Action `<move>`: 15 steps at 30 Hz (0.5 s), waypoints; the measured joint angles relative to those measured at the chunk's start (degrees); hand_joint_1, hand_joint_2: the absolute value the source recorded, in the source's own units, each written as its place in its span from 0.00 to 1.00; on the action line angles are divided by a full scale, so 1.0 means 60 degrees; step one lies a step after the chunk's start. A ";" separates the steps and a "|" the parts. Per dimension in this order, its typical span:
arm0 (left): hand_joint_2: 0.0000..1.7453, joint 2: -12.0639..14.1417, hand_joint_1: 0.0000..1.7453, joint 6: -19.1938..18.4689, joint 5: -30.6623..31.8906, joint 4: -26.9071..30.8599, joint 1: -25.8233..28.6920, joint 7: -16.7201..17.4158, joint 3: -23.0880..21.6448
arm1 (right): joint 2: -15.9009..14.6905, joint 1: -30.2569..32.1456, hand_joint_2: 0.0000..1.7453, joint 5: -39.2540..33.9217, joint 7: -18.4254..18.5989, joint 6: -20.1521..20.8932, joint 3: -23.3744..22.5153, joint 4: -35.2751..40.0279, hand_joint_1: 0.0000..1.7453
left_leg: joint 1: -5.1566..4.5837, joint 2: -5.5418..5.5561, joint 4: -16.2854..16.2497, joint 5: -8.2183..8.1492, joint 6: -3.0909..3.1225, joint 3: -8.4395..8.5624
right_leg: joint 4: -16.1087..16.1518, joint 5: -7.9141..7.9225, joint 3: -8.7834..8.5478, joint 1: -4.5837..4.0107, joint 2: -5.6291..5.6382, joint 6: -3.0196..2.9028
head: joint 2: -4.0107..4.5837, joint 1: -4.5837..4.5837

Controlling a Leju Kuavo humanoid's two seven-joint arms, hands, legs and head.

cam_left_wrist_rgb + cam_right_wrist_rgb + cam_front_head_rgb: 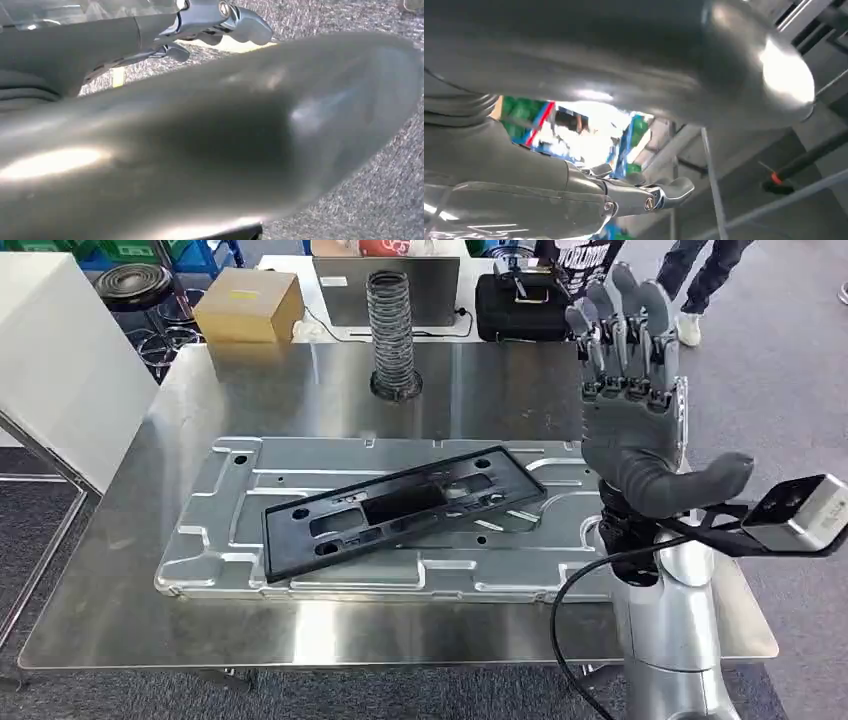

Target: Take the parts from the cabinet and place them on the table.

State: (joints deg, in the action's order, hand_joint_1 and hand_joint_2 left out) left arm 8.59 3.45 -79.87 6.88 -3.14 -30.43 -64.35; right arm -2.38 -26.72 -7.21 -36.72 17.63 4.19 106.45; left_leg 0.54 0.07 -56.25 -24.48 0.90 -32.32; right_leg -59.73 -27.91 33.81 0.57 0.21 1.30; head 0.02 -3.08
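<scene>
The robot's right hand (630, 400) stood raised above the right end of the table (300, 625), palm toward me, fingers straight and apart, holding nothing. Two parts already lay on the steel: a big silver stamped panel (230, 540) flat across the middle, and a black slotted frame (400, 508) resting askew on top of it, one end riding up over the panel's ribs. A coiled spring (392, 330) stood upright near the far edge, well clear of both.

The left hand (210, 20) hung low over grey carpet; from its wrist camera I saw a thick thumb and part of the fingers, and I could not tell whether they were spread or curled.

To my eye the placing looked done and the step in hand was getting the right arm away cleanly. I would have lifted it straight up and back, fingers kept extended, so nothing caught the frame's right end, which sat nearest the forearm. The frame seemed likely to slide if nudged, perched as it was, so a slow retreat before turning toward the cabinet seemed wise.
</scene>
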 joint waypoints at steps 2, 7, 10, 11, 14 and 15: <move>0.00 -0.0018 0.00 -0.0026 0.0000 0.0000 -0.0023 0.0004 0.0094 | 0.0007 0.0497 0.00 0.0961 -0.0327 -0.0776 -0.0170 0.0334 0.00 | -0.0015 0.0019 -0.0005 0.0041 0.0067 -0.0068 | -0.1377 -0.0839 0.0552 0.0011 0.0004 0.0042 | 0.0000 -0.0004; 0.00 -0.0095 0.00 -0.0025 0.0000 0.0000 0.0044 0.0073 0.0186 | 0.0004 0.2399 0.00 0.2845 -0.0513 -0.2963 -0.0262 0.0984 0.00 | -0.0066 0.0061 -0.0153 0.0064 0.0075 -0.0255 | -0.1141 -0.0488 0.0211 0.0025 -0.0002 0.0014 | 0.0000 -0.0004; 0.00 -0.0109 0.00 -0.0062 0.0000 0.0000 0.0024 0.0073 0.0186 | -0.0146 0.3396 0.00 0.3416 -0.0546 -0.4504 0.0081 0.1355 0.00 | -0.0143 0.0074 -0.0266 0.0077 -0.0040 -0.0316 | 0.0350 -0.0029 -0.0550 -0.0050 -0.0028 -0.0142 | 0.0000 -0.0018; 0.00 -0.0109 0.00 -0.0066 0.0000 -0.0004 0.0026 0.0069 0.0186 | -0.0234 0.3706 0.00 0.3518 -0.0561 -0.5006 0.0245 0.1475 0.00 | -0.0126 0.0069 -0.0249 0.0108 -0.0093 -0.0327 | 0.0318 -0.0022 -0.0525 -0.0069 -0.0022 -0.0173 | 0.0000 -0.0007; 0.00 -0.0102 0.00 -0.0069 0.0000 -0.0007 0.0032 0.0055 0.0186 | -0.0459 0.4351 0.00 0.3715 -0.0561 -0.5923 0.0773 0.1705 0.00 | -0.0126 0.0069 -0.0254 0.0135 -0.0265 -0.0367 | 0.0422 0.0198 -0.0432 0.0032 -0.0048 -0.0351 | 0.0000 -0.0015; 0.00 -0.0120 0.00 -0.0069 0.0000 -0.0007 0.0042 0.0040 0.0182 | -0.0499 0.4467 0.00 0.3769 -0.0557 -0.6025 0.0893 0.1745 0.00 | -0.0100 0.0053 -0.0474 -0.0217 -0.0330 -0.0467 | 0.0431 0.0270 -0.0363 0.0033 -0.0052 -0.0404 | 0.0000 -0.0018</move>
State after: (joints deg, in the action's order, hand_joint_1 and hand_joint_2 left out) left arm 7.87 3.04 -79.87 6.84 -2.89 -30.18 -63.25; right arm -5.38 0.09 15.41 -40.06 -18.52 9.55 116.91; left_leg -0.07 0.38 -59.09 -25.78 -1.08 -35.12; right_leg -57.15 -26.29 31.63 0.77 -0.10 -1.12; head 0.02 -3.19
